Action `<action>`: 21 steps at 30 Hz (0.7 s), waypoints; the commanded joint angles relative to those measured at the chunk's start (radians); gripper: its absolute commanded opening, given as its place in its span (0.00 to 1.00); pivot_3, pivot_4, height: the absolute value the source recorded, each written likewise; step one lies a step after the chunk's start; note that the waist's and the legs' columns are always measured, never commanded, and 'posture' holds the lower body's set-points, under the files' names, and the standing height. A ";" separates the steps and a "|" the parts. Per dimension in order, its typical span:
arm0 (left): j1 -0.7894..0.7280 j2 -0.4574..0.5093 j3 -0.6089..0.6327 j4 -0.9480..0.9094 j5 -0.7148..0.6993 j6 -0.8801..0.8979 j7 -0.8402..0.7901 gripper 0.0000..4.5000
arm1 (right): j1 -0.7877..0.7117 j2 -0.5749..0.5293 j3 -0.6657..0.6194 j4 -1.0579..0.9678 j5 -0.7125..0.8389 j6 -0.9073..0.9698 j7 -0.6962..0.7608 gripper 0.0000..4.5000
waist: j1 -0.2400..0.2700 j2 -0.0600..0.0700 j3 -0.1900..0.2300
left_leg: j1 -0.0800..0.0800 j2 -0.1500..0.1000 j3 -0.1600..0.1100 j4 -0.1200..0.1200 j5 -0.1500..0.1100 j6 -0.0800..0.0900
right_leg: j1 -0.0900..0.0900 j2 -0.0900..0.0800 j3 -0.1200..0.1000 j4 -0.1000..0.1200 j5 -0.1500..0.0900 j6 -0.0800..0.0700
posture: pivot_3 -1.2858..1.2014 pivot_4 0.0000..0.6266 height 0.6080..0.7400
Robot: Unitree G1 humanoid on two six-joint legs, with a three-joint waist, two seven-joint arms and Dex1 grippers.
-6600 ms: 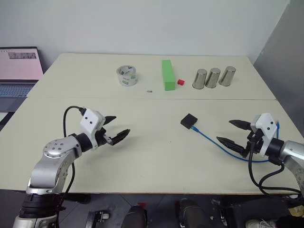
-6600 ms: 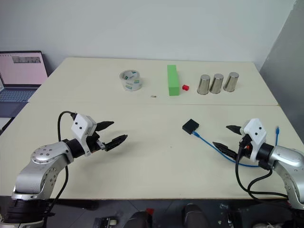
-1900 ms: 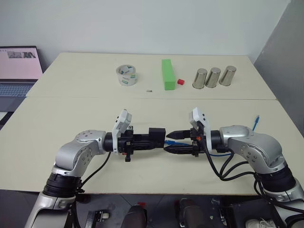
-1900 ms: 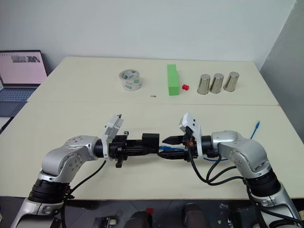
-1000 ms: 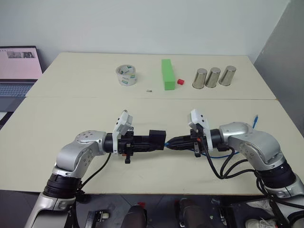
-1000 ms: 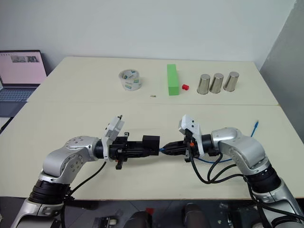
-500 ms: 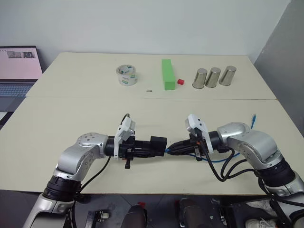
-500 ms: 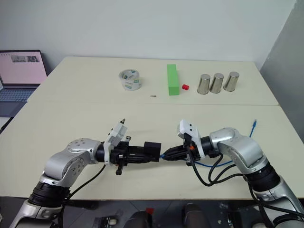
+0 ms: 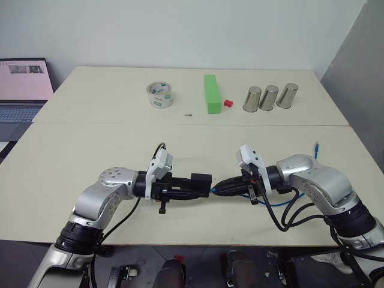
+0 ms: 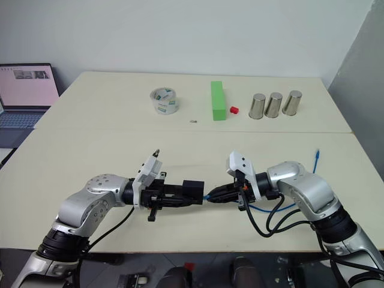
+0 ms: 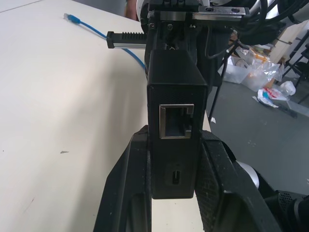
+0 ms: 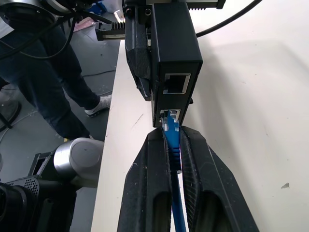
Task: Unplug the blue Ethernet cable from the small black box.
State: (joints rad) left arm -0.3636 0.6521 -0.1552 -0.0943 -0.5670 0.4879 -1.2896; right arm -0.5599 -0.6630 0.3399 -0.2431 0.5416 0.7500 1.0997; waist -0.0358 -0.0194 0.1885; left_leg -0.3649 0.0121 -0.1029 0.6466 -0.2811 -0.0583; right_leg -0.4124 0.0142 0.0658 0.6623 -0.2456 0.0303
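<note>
The place reads as a robotics lab or test room set up in a plain office-like space. Two pale cream tables (image 9: 72,150) stand pushed together against a bare white wall (image 9: 180,30), with a grey partition (image 9: 360,72) at the right. An open laptop (image 9: 23,84) sits on a separate surface at the far left. Along the far table lie unrelated test props: a roll of clear tape (image 9: 160,95), a green block (image 9: 211,93), a small red cube (image 9: 228,103) and three metal cups (image 9: 270,97). In the right wrist view a person's legs (image 12: 58,87) stand beside the table, and the left wrist view shows clutter (image 11: 260,72) on a grey floor.
</note>
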 commanded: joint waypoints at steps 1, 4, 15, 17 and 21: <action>0.009 0.041 0.035 0.022 0.025 0.000 0.002 0.18 | 0.005 -0.028 -0.073 -0.012 -0.002 0.020 -0.025 0.08 | 0.000 0.000 0.000 | 0.000 0.000 0.000 0.000 0.000 0.000 | 0.000 0.000 0.000 0.000 0.000 0.000 | 0.52 0.24 1.00; 0.010 0.032 0.031 0.015 0.020 0.002 0.007 0.18 | 0.006 -0.028 -0.067 -0.043 0.013 0.041 -0.025 0.23 | 0.000 0.000 0.000 | 0.000 0.000 0.000 0.000 0.000 0.000 | 0.000 0.000 0.000 0.000 0.000 0.000 | 0.52 0.24 1.00; 0.008 0.029 0.031 0.009 0.015 0.002 -0.003 0.18 | 0.006 0.010 -0.060 -0.036 -0.013 0.083 -0.066 0.41 | -0.001 0.000 0.000 | 0.000 0.000 0.000 0.000 0.000 0.000 | 0.000 0.000 0.000 0.000 0.000 0.000 | 0.52 0.24 1.00; 0.006 0.028 0.030 0.009 0.016 0.002 -0.004 0.18 | 0.002 0.026 -0.054 -0.035 -0.013 0.091 -0.072 0.41 | 0.000 0.000 0.000 | 0.000 0.000 0.000 0.000 0.000 0.000 | -0.001 0.000 0.000 0.000 0.000 0.000 | 0.52 0.24 1.00; 0.002 0.025 0.027 0.011 0.017 0.001 -0.004 0.18 | -0.009 0.059 -0.029 -0.039 -0.014 0.113 -0.087 0.41 | -0.001 0.000 0.000 | 0.000 0.000 0.000 0.000 0.000 0.000 | -0.001 0.000 0.000 0.000 0.000 0.000 | 0.52 0.24 1.00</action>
State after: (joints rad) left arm -0.3496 0.6796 -0.1412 -0.0544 -0.5431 0.4956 -1.2820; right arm -0.5512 -0.6144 0.3001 -0.2630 0.5271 0.8532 1.0212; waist -0.0365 -0.0193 0.1886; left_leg -0.3652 0.0122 -0.1028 0.6463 -0.2812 -0.0582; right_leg -0.4130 0.0143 0.0658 0.6624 -0.2457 0.0302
